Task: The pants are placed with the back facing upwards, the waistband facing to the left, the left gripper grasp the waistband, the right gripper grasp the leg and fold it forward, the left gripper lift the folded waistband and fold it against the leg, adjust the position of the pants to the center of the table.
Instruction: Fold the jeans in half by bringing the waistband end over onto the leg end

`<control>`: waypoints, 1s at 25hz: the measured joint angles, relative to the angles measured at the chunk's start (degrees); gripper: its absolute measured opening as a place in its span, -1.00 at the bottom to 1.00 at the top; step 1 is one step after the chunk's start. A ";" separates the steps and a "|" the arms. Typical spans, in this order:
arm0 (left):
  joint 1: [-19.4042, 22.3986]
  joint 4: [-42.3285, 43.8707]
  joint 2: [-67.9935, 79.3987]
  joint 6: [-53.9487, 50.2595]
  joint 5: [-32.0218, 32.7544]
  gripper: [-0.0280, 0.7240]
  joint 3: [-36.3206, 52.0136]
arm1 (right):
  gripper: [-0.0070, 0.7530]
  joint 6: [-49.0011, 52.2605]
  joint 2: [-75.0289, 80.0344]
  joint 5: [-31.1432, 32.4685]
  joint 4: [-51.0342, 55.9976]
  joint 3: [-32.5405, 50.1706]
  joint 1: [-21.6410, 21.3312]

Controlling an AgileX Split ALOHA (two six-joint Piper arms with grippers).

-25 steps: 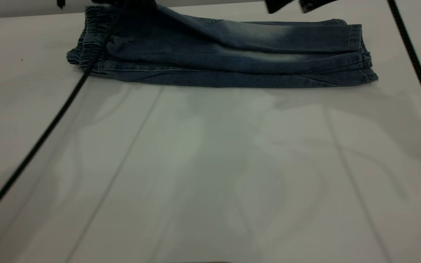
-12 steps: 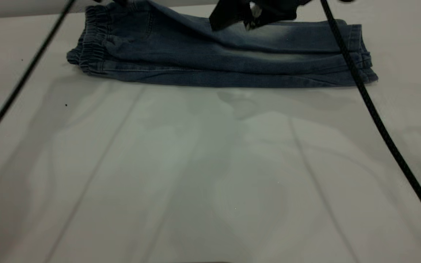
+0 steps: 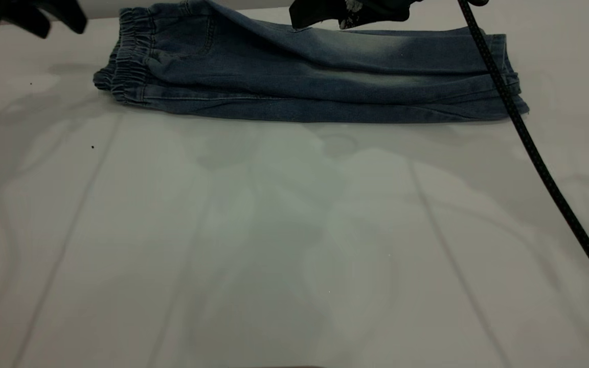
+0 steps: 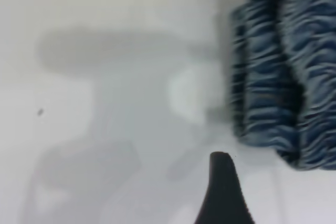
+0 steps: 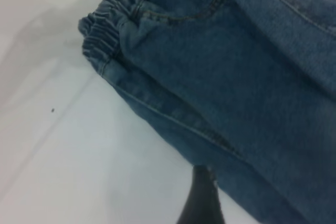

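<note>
The matte black left gripper (image 3: 34,15) hovers off the gathered elastic waistband (image 3: 128,61), its jaws mostly open; faded blue denim pants (image 3: 315,76) lie lengthwise-folded at the white table's (image 3: 274,245) far edge. A shallow grasp risks undoing the fold.

Both end effectors edge-cropped, left jaws mostly open, right opening unreadable.

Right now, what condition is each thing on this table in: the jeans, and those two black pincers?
pants: folded lengthwise, lying flat at the table's far edge, held by neither pincer.
waistband: gathered, at the left end, resting on the table.
left pincer: off the cloth, left of the waistband, holding nothing.
right pincer: above the pants' middle, holding nothing.
table: white, bearing the pants.
</note>
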 joint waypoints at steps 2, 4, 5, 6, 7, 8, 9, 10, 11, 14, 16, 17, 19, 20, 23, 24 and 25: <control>0.34 -0.08 0.97 -0.84 0.10 0.29 0.00 | 0.34 0.49 0.00 -0.82 -0.46 -0.99 0.00; 0.34 -0.37 2.40 -1.44 -0.21 0.29 0.00 | 0.33 2.73 0.00 -1.98 -1.94 -2.24 0.00; 0.34 -0.71 3.22 -1.66 -0.78 0.29 0.00 | 0.32 3.93 0.00 -2.51 -3.27 -2.86 0.00; 0.34 -1.30 4.00 -1.73 -1.62 0.29 0.00 | 0.32 5.58 0.00 -3.00 -5.02 -3.38 0.00; 0.34 -1.92 4.64 -1.80 -2.39 0.29 0.00 | 0.31 7.44 0.00 -3.47 -6.70 -3.91 0.00; 0.34 -2.95 5.26 -1.85 -3.33 0.29 0.00 | 0.30 9.05 0.00 -3.82 -8.37 -4.37 0.00; 0.34 -4.16 5.87 -1.85 -4.28 0.29 0.00 | 0.29 11.05 0.00 -4.04 -10.38 -4.80 0.00; 0.34 -5.37 6.27 -1.85 -5.11 0.29 0.00 | 0.29 13.18 0.00 -4.17 -12.64 -5.08 0.00; 0.38 -6.37 6.73 -1.85 -5.71 0.29 0.00 | 0.29 15.47 0.00 -4.19 -15.12 -5.35 0.00; 0.40 -9.27 7.41 -1.12 -6.11 0.29 -0.30 | 0.29 22.61 0.00 -4.12 -22.76 -5.89 0.00; 0.40 -11.49 7.48 0.43 -6.18 0.29 -0.36 | 0.29 27.44 0.00 -3.71 -28.17 -5.89 0.00; 0.40 -12.45 7.48 1.51 -6.17 0.29 -0.41 | 0.29 30.16 0.00 -3.38 -31.22 -5.89 0.00; 0.40 -13.42 7.48 2.89 -6.11 0.29 -0.41 | 0.29 34.75 0.00 -2.58 -36.31 -5.89 0.00; 0.40 -13.56 7.48 3.30 -6.11 0.29 -0.41 | 0.29 36.73 0.00 -2.20 -38.48 -5.89 0.00; 0.40 -13.84 7.54 3.72 -6.86 0.29 -0.41 | 0.29 39.29 0.00 -1.95 -41.69 -5.89 0.00; 0.34 -13.97 7.60 4.01 -7.24 0.29 -0.41 | 0.29 39.64 0.00 -1.95 -42.12 -5.89 -0.05; 0.34 -14.13 7.66 4.35 -7.44 0.29 -0.41 | 0.29 39.80 0.00 -1.95 -42.31 -5.89 -0.05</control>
